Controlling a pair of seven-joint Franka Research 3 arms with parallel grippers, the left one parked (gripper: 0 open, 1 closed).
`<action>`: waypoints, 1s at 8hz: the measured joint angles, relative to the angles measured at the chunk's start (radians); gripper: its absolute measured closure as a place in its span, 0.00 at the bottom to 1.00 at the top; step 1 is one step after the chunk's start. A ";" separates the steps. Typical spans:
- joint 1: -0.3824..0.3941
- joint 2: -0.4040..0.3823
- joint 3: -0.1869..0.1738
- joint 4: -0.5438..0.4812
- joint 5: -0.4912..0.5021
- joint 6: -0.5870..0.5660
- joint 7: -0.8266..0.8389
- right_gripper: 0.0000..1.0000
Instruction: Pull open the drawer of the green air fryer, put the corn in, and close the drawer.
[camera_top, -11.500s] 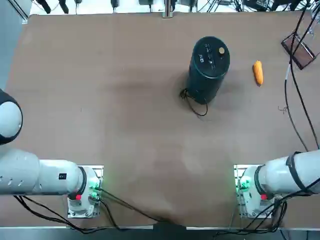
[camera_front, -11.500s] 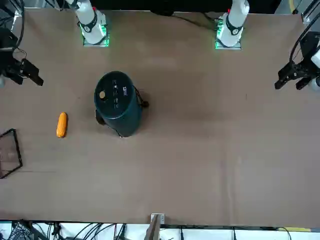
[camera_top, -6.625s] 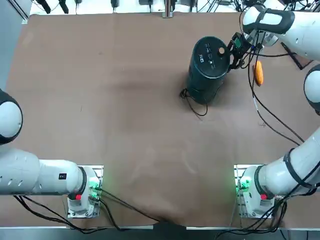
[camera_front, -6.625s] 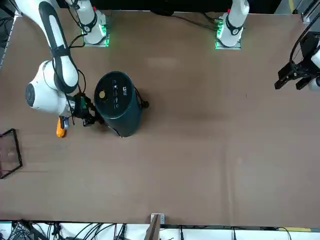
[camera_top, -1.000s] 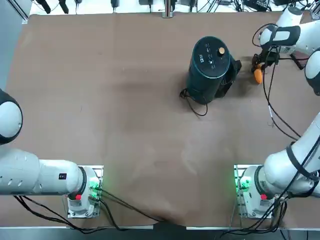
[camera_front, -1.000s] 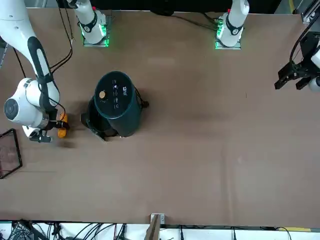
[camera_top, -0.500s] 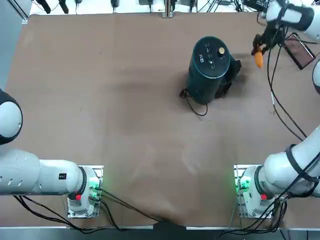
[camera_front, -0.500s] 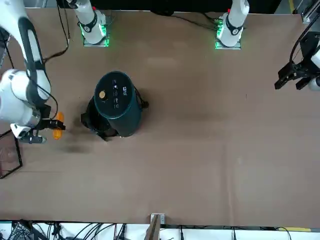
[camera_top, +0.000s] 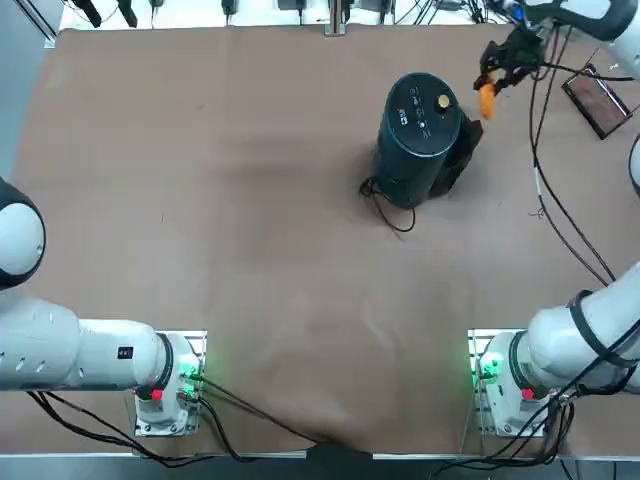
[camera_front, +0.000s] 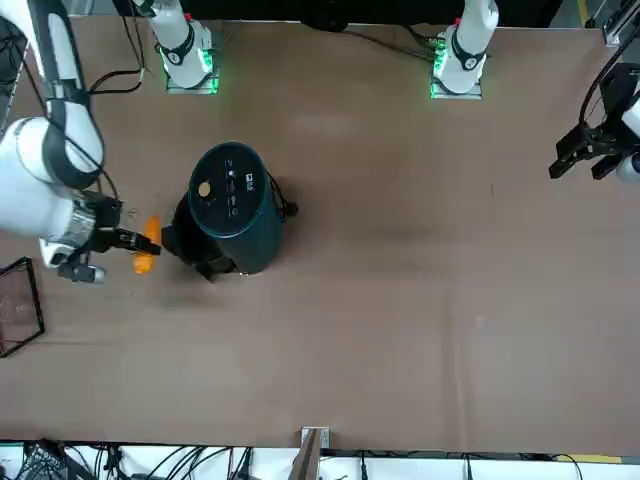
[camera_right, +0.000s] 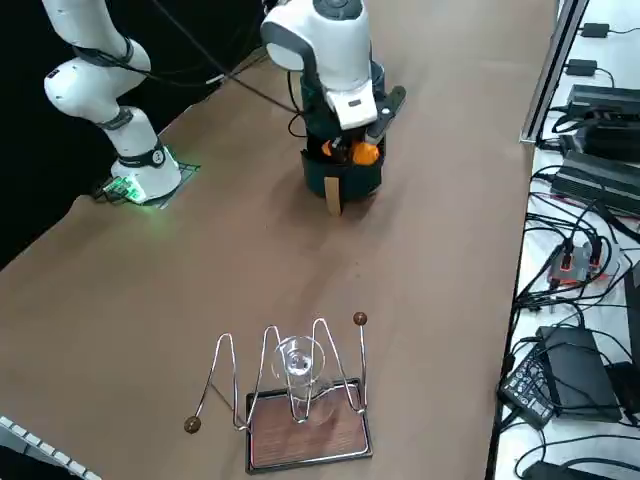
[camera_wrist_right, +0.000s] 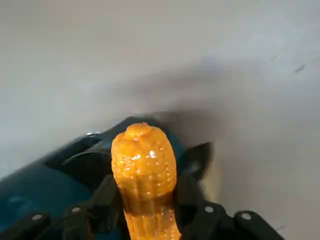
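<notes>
The green air fryer stands upright on the far half of the table, right of the middle, its yellow knob on top. Its drawer is pulled out on the side facing my right arm, seen also as the open drawer. My right gripper is shut on the corn, holding it in the air just beyond the drawer's outer end. In the wrist view the corn sticks out between the fingers, over the drawer's dark opening. The side view shows the corn out in front of the fryer.
A wire rack on a wooden base holding a glass stands near the table's right edge, also visible as the rack. The fryer's black cord lies on the table towards the robot. My arm's cables hang over the right side.
The drawer was pulled open earlier. In the last second my right gripper took the corn off the table, lifted it and carried it sideways to the open drawer.
</notes>
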 joint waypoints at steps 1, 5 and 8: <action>0.017 0.004 0.026 -0.004 0.000 0.000 0.053 0.43; 0.057 0.025 0.034 -0.053 0.000 -0.006 0.069 0.43; 0.060 0.030 0.030 -0.068 0.000 -0.019 0.069 0.28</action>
